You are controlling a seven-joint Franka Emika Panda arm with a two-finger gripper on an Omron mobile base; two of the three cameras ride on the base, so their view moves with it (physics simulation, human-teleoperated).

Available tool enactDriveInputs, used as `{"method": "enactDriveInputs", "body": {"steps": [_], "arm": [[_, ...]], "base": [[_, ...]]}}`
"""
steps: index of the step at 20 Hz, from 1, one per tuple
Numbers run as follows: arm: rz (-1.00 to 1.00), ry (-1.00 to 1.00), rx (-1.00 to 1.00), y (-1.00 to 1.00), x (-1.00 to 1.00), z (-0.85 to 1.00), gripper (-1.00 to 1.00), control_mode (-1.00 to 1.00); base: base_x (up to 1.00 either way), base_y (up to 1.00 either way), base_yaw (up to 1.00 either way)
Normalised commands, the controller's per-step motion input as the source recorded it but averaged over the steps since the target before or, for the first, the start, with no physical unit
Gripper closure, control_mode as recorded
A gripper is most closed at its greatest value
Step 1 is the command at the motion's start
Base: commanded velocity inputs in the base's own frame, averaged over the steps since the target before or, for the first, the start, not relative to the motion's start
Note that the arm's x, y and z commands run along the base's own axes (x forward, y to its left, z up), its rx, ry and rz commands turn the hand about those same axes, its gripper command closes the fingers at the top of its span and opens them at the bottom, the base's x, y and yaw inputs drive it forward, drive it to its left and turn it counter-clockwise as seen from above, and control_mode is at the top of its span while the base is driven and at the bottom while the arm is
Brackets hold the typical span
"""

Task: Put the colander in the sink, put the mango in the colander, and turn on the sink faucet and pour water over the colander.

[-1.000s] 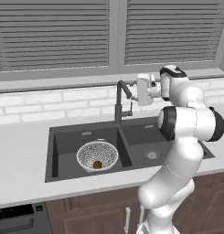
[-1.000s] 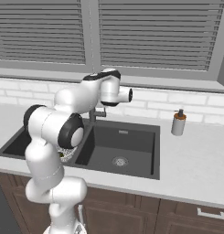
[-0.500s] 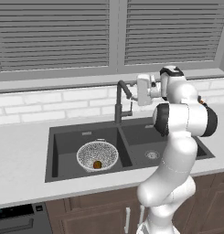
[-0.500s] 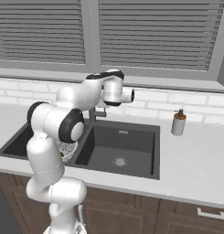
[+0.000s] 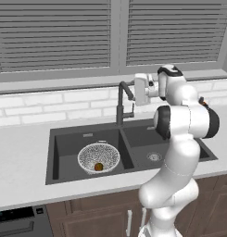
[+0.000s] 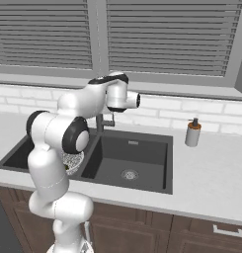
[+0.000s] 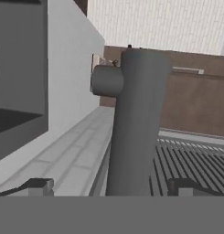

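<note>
The mango (image 5: 99, 166) lies in the colander (image 5: 98, 156), which sits in the sink's (image 5: 64, 146) left basin. The fingers (image 7: 38, 186) stand spread on either side of the faucet (image 5: 120, 107), at the colander's 1 o'clock.

Dk grey sink (image 5: 64, 143), speckled grey-wht colander (image 5: 98, 156), olive-brn mango (image 5: 99, 166).

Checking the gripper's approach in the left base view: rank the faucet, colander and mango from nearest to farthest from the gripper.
1. sink faucet, just left of the open gripper.
2. colander, down in the sink's left basin.
3. mango, inside the colander near its front; close to call.
</note>
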Motion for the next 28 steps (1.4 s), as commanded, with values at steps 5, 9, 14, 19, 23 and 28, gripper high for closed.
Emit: {"method": "enactDriveInputs", "body": {"steps": [5,9,14,19,23,28], "arm": [[-0.04,0.0,0.0,0.44,-0.02,0.0,-1.0,-1.0],[-0.07,0.0,0.0,0.43,0.0,0.0,-1.0,-1.0],[-0.12,0.0,0.0,0.47,0.01,0.0,-1.0,-1.0],[-0.16,0.0,0.0,0.6,0.05,0.0,-1.0,-1.0],[-0.21,-0.02,0.0,0.67,0.11,-0.01,-1.0,-1.0],[-0.25,0.0,0.0,0.64,0.18,0.0,-1.0,-1.0]], "base": [[0.0,0.0,0.0],[0.0,0.0,0.0],[0.0,0.0,0.0],[0.0,0.0,0.0],[0.0,0.0,0.0],[0.0,0.0,0.0]]}}
